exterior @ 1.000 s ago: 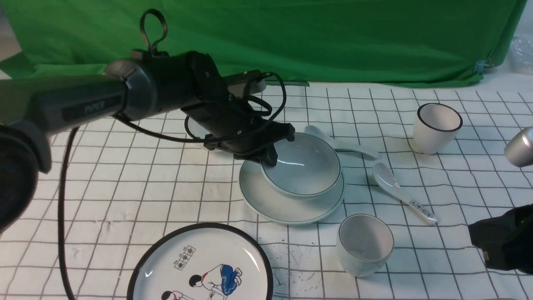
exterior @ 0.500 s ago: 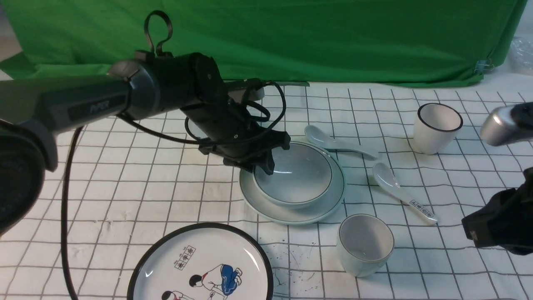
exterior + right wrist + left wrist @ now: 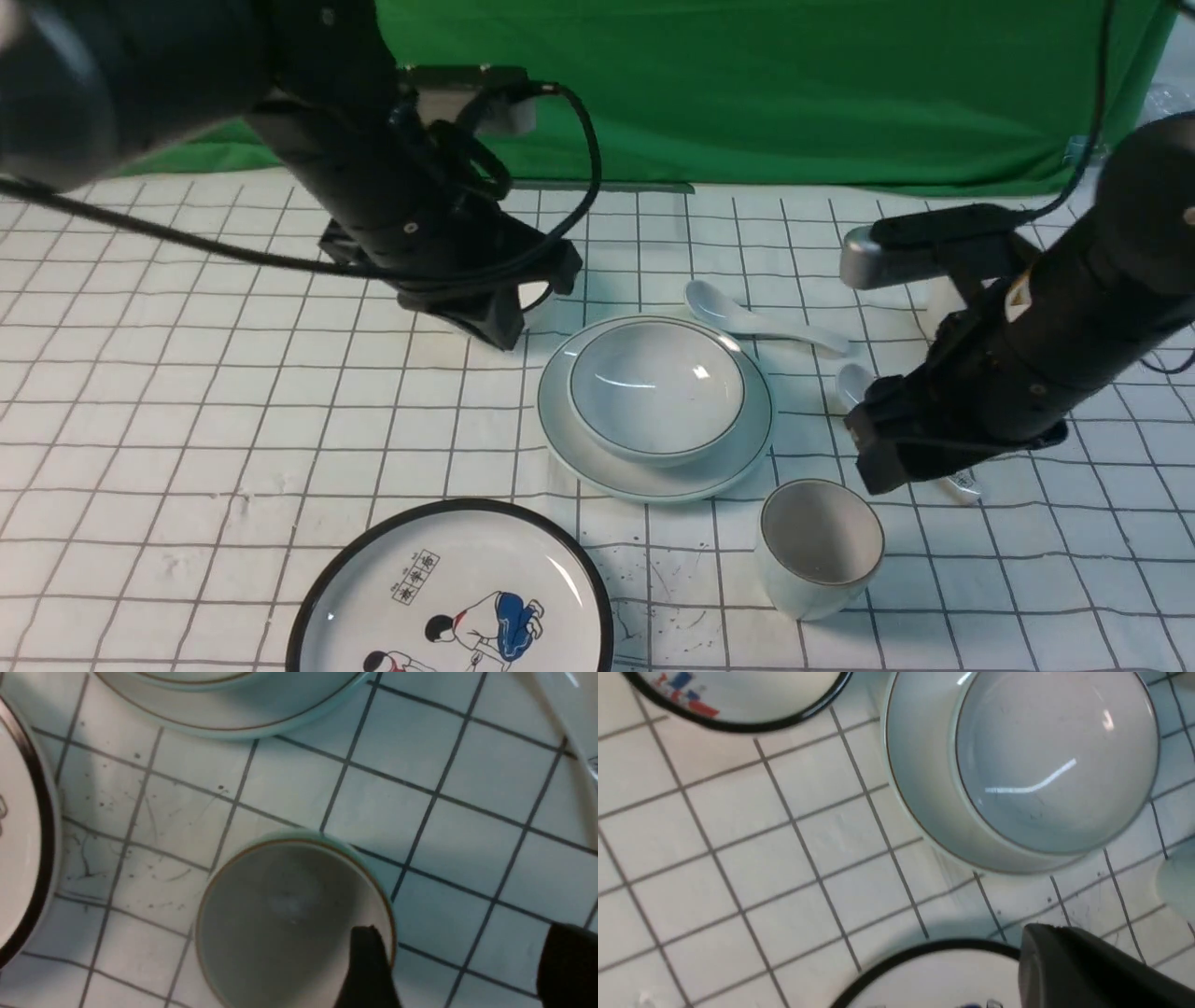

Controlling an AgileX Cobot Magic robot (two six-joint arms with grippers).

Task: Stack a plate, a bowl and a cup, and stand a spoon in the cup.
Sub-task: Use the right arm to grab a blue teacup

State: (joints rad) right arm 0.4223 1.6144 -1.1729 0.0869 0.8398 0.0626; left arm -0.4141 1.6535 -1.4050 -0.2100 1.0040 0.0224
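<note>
grid-lined bench (image 3: 233, 448) | landmark: plain plate (image 3: 653, 481) | front-left: cartoon plate (image 3: 485, 569) | front-right: squat cup (image 3: 812, 593) | right: printed spoon (image 3: 853, 384) | back-right: plain spoon (image 3: 766, 325), tall cup (image 3: 943, 297) | back-left: black-rimmed bowl (image 3: 775, 695)

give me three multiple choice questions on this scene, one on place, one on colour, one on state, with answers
1. Where is the shallow pale bowl?
a) in the squat cup
b) on the plain plate
c) on the cartoon plate

2. What colour is the cartoon plate's rim?
a) black
b) red
c) green

3. How does the squat cup stand?
a) upside down
b) on its side
c) upright

1 b: the bowl sits within the plain plate's rim.
2 a: a black band rings the cartoon plate.
3 c: the squat cup's mouth faces up.
</note>
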